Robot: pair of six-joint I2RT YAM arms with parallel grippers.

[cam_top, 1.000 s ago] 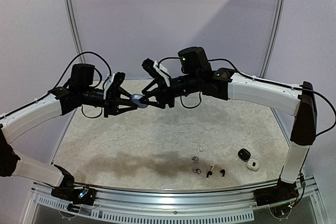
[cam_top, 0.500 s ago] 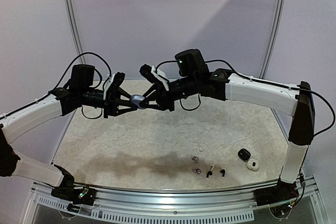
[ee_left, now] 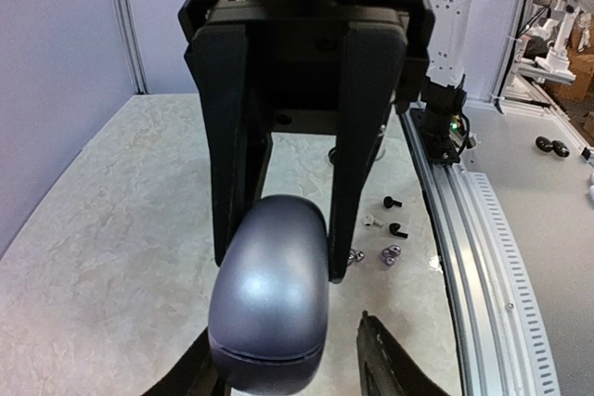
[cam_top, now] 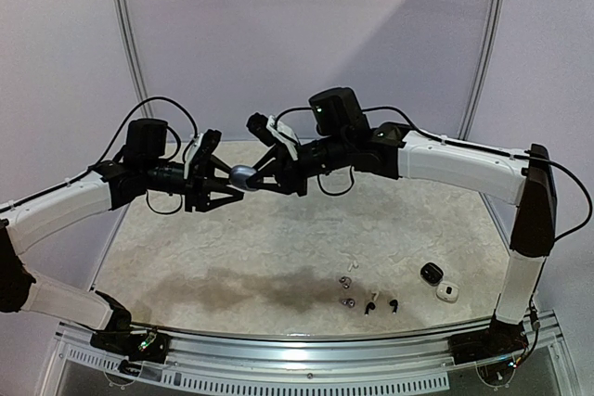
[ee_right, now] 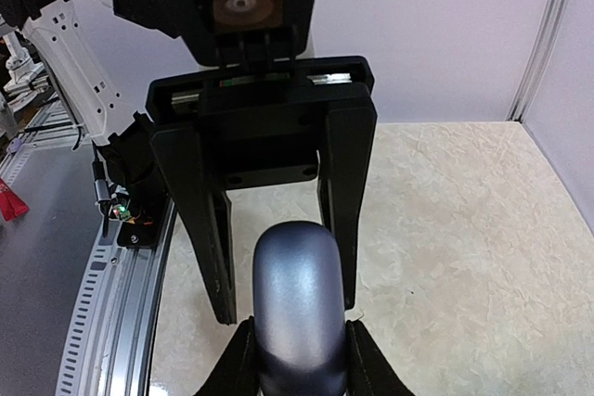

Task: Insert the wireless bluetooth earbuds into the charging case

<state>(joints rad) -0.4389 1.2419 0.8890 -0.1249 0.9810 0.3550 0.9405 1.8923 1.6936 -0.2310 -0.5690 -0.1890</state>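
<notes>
Two arms meet in mid-air above the far half of the bench [cam_top: 186, 229], their tips at one grey-blue charging case [cam_top: 243, 175] with its lid closed. The right pincer [cam_top: 253, 178] holds this case by its sides — both of its fingers press against it in the right wrist view. The left pincer [cam_top: 230, 183] stands spread wider than the case, with a gap showing beside one finger. Several tiny earbuds [cam_top: 350, 301] lie loose near the bench's near edge, right of the middle — white, grey and black. A black case [cam_top: 431, 273] and a white case [cam_top: 447, 291] sit just beside each other toward the near right corner.
</notes>
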